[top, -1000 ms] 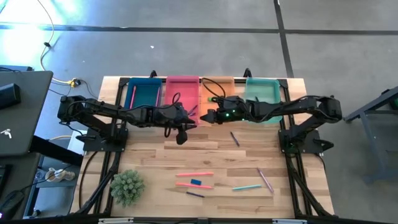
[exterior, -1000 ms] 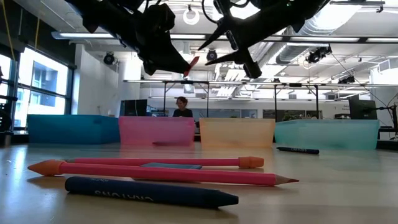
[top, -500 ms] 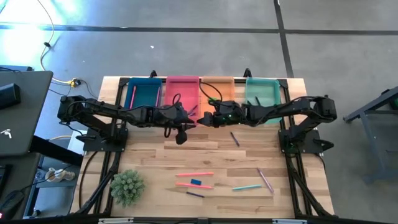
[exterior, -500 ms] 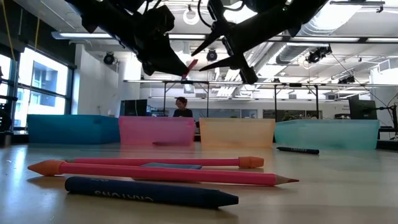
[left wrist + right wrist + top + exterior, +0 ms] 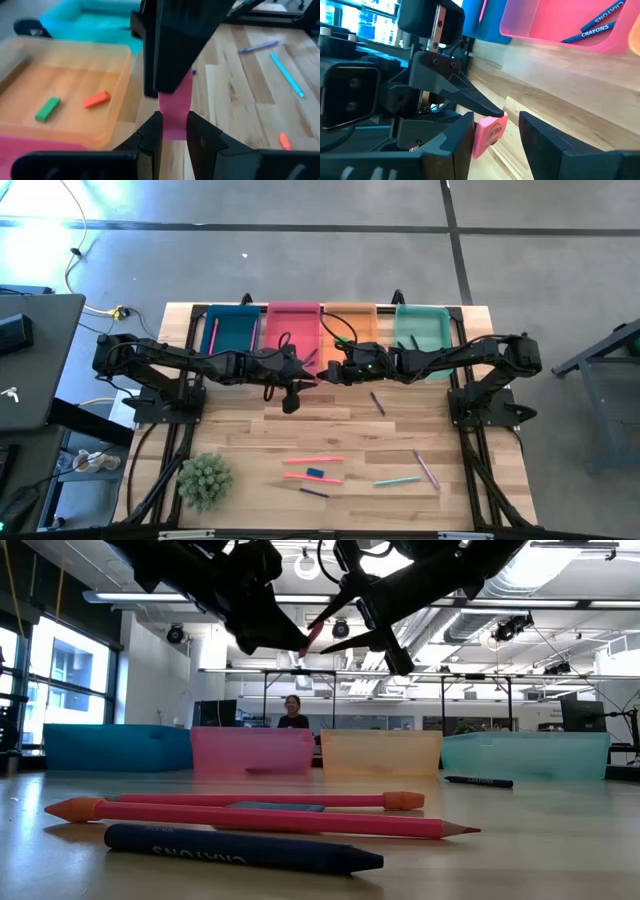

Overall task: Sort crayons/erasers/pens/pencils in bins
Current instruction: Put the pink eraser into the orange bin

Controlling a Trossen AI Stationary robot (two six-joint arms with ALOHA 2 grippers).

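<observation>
Left gripper [image 5: 312, 367]: we see it held above the surface, just in front of the gap between the pink bin [image 5: 293, 327] and the orange bin [image 5: 349, 326]; its fingers [image 5: 152, 131] are clamped on the pink eraser [image 5: 175, 105].
Right gripper [image 5: 326, 370]: we see it nose to nose with the left gripper, in front of the orange bin; its fingers [image 5: 544, 141] stand apart on either side of the pink eraser, and we cannot tell whether they touch it.
Pink eraser: we see it in the air between the two grippers, gripped at one end by the left fingers; in the low view it shows as a small pink sliver [image 5: 315, 635] high above the pink bin.
Orange bin: we see a green eraser [image 5: 47, 109] and an orange-red eraser [image 5: 96, 99] lying in it, slightly apart.
Pink bin: we see two blue crayons [image 5: 594, 24] lying in it.
Dark blue bin [image 5: 232, 327]: we see a pink stick [image 5: 213, 334] lying along its side, the side away from the pink bin.
Teal bin [image 5: 421, 325]: it is the end of the row, beside the orange bin.
Surface [image 5: 250, 440]: we see a dark blue crayon in front of the orange bin; farther from the bins lie two pink pencils [image 5: 312, 461], a small blue eraser [image 5: 315, 473] between them, a dark crayon [image 5: 313, 492], a teal stick [image 5: 397, 480] and a purple stick [image 5: 427, 470].
Potted plant [image 5: 205, 480]: we see it on the surface, well apart from the dark blue bin, at the near edge.
</observation>
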